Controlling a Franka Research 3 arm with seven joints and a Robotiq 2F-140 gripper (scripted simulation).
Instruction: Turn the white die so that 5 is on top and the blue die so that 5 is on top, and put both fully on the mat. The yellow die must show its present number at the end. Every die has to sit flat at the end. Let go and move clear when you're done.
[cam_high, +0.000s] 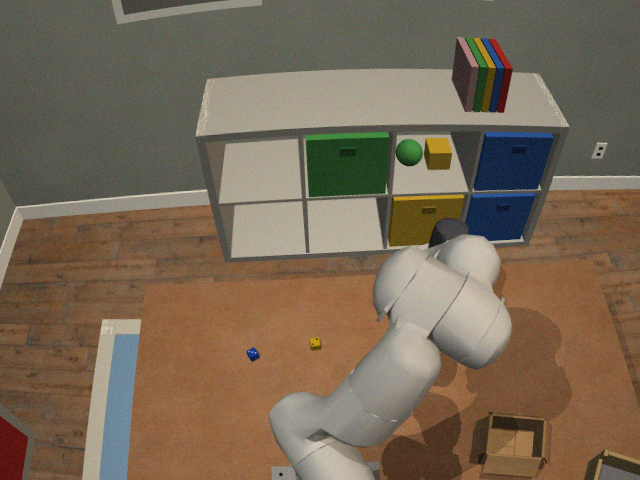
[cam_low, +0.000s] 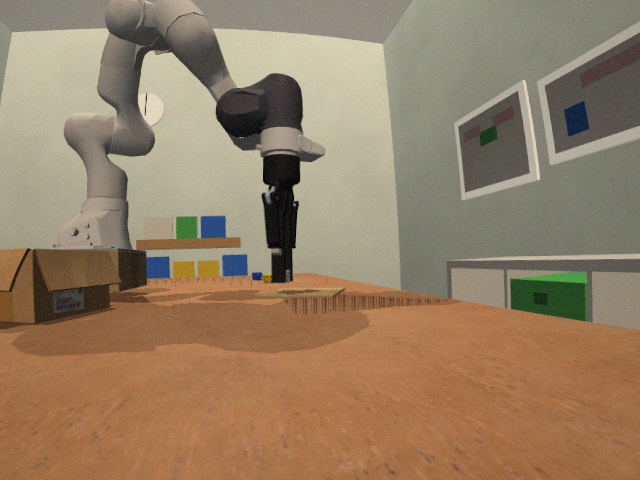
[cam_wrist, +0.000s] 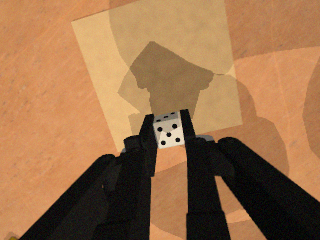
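My gripper (cam_low: 281, 281) (cam_wrist: 168, 125) points down and is shut on the white die (cam_low: 287, 275) (cam_wrist: 168, 136), close above the surface. The die's face toward the wrist camera shows five pips. In the wrist view it overlaps the near edge of the square tan mat (cam_wrist: 96, 55) (cam_low: 328, 292); I cannot tell whether it touches anything below. The yellow die (cam_high: 315, 343) (cam_low: 267, 279) appears to show two pips on top. The blue die (cam_high: 252, 353) (cam_low: 256, 275) lies left of it in the top view; its pips are too small to read surely. The arm hides mat and gripper there.
An open cardboard box (cam_high: 512, 444) (cam_low: 72, 279) stands at the lower right in the top view, with part of another box (cam_high: 617, 467) at the corner. A shelf unit (cam_high: 330, 100) with coloured bins stands beyond the table's back edge.
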